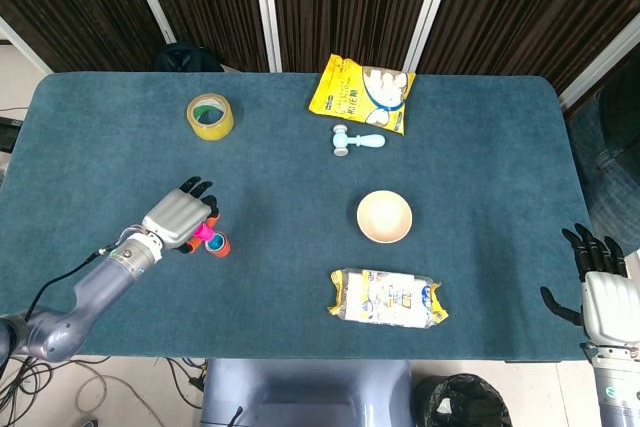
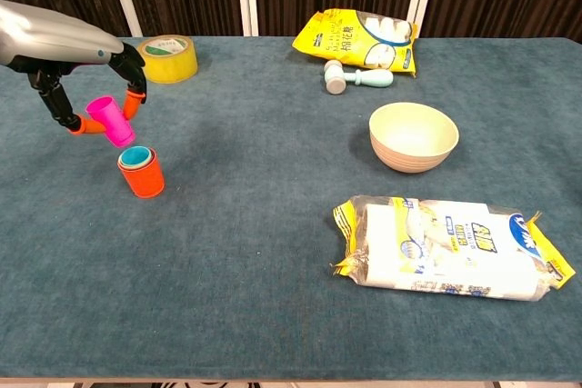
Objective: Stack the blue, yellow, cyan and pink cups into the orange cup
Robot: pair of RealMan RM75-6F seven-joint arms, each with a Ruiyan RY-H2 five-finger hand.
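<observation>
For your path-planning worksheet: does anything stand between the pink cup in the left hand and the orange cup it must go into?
Nothing visible does. The left hand holds the pink cup tilted, just above and beside the orange cup, whose open top shows the cyan cup nested inside a cream-rimmed one.
</observation>
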